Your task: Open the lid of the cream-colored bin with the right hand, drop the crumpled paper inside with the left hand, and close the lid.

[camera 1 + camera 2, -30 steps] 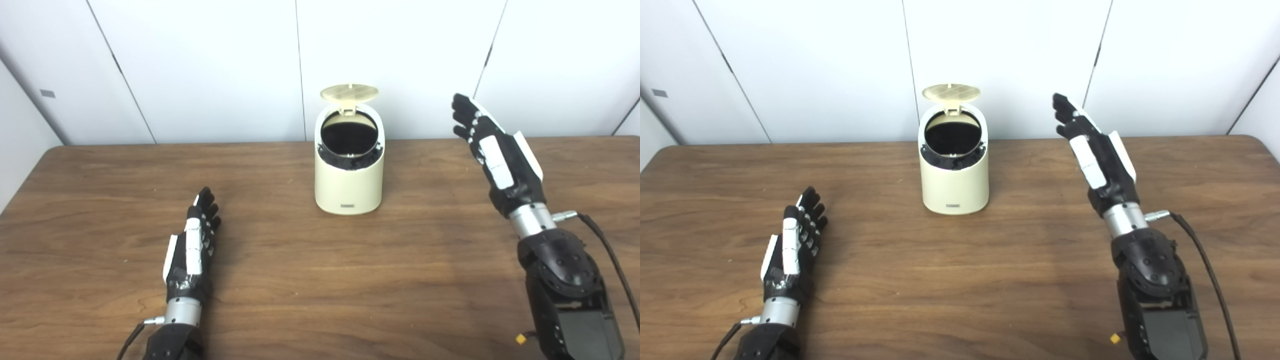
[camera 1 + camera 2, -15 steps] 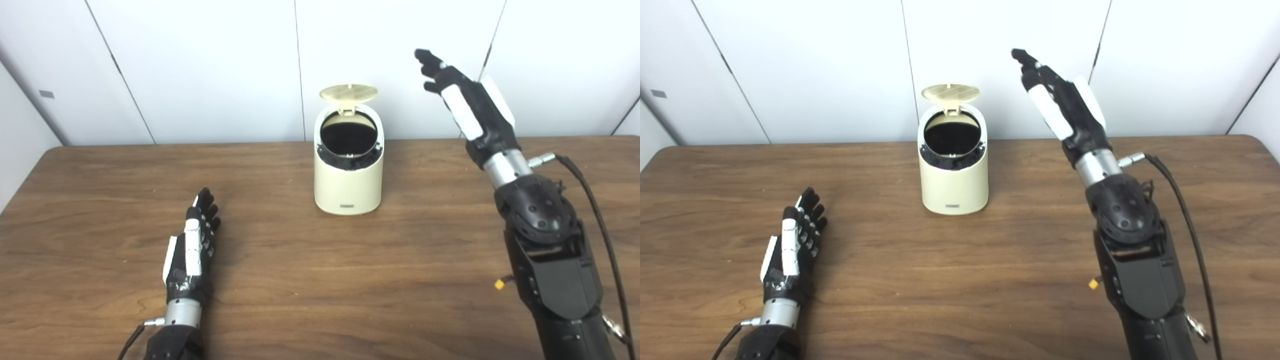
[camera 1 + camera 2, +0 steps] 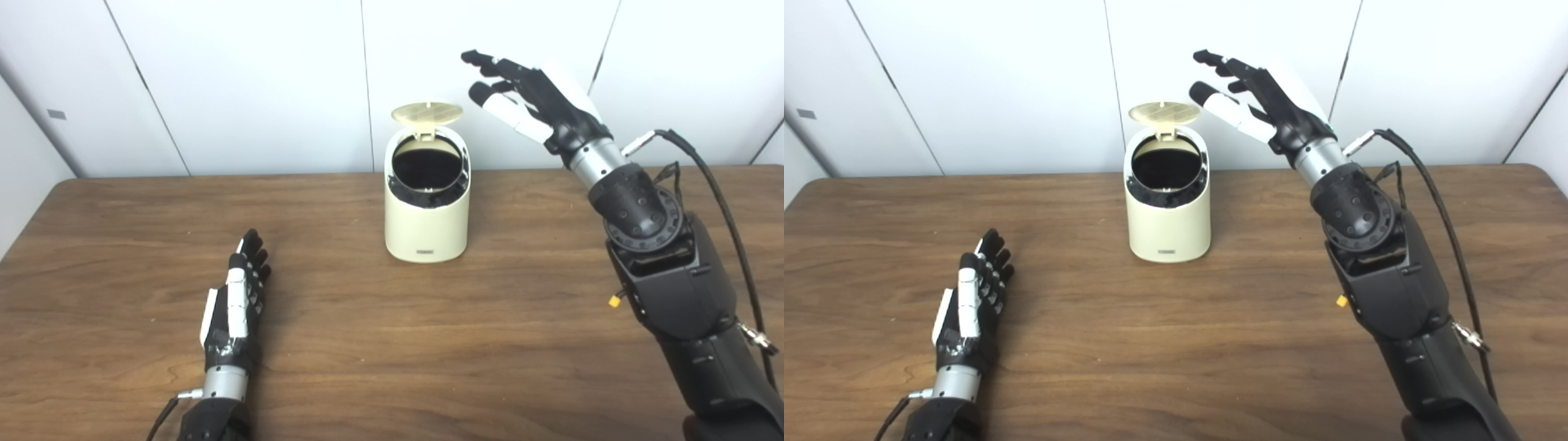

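Observation:
The cream-colored bin (image 3: 427, 220) stands upright at the middle back of the wooden table (image 3: 367, 343). Its round lid (image 3: 427, 113) is tipped up at the back, and the dark inside shows. My right hand (image 3: 531, 98) hovers open in the air, up and to the right of the lid, fingers spread and pointing left toward it without touching. On the table at the front left lies my left hand (image 3: 234, 306), flat, open and holding nothing. No crumpled paper shows anywhere on the table; the bin's inside is too dark to tell.
White wall panels (image 3: 245, 79) rise right behind the table's back edge, close to the bin. A black cable (image 3: 716, 190) loops off my right forearm.
My right arm has lifted and swung left, from beside the bin at about the height of its top to above and right of the raised lid. The left hand and the bin have stayed still.

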`<action>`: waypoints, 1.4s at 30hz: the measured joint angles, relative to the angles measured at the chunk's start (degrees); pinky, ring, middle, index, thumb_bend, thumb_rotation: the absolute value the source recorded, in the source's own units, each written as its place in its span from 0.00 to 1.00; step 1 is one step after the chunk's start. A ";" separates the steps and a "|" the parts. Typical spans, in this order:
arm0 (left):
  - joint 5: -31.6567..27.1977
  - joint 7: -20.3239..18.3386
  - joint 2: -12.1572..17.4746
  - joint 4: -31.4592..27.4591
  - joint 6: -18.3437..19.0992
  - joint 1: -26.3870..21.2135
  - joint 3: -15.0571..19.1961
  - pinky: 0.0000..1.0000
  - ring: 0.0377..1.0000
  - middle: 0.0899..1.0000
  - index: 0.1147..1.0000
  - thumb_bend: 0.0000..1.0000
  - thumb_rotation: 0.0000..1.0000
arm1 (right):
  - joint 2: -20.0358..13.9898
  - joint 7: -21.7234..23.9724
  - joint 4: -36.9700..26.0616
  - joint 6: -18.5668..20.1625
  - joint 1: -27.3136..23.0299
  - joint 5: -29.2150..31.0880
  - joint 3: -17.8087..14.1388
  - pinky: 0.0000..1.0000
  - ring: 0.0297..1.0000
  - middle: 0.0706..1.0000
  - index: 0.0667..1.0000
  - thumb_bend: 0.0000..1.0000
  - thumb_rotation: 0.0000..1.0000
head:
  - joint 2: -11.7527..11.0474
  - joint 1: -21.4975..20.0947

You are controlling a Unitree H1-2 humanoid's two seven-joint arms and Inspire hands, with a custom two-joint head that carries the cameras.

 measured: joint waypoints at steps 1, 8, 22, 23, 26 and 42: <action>0.02 -0.01 0.05 0.01 0.00 0.00 -0.09 1.00 1.00 1.00 1.00 0.58 1.00 | -0.27 0.59 0.02 -0.01 -0.22 -0.33 0.39 0.83 0.87 0.84 0.77 0.60 1.00 | 0.00 0.00; 0.30 -0.04 0.29 0.33 -0.22 -0.16 -0.60 1.00 1.00 1.00 1.00 0.58 1.00 | -0.55 4.49 0.03 0.28 -1.18 -1.55 1.55 0.84 0.86 0.83 0.77 0.59 1.00 | -0.44 -0.09; 0.49 -0.10 0.46 1.24 -0.67 -0.90 -0.89 1.00 1.00 1.00 1.00 0.56 1.00 | -0.96 10.37 0.97 1.98 -3.48 -6.87 4.87 0.79 0.89 0.86 0.81 0.62 0.99 | -1.15 -0.17; 0.51 -0.09 0.47 1.26 -0.67 -0.91 -0.89 1.00 1.00 1.00 1.00 0.56 1.00 | -1.07 10.87 0.79 2.00 -3.47 -7.11 5.18 0.81 0.92 0.87 0.81 0.63 0.99 | -1.15 -0.17; 0.53 -0.02 0.46 1.35 -0.67 -0.99 -0.88 1.00 1.00 1.00 1.00 0.56 1.00 | -1.52 12.11 -0.08 2.18 -3.33 -7.63 5.84 0.88 0.97 0.89 0.83 0.67 1.00 | -1.41 -0.26; 1.18 -0.24 0.40 2.95 -1.52 -2.15 -1.01 1.00 1.00 1.00 1.00 0.53 1.00 | -1.62 14.41 -0.23 3.89 -1.88 -9.36 7.33 0.94 1.00 0.93 0.83 0.65 0.98 | -2.46 0.18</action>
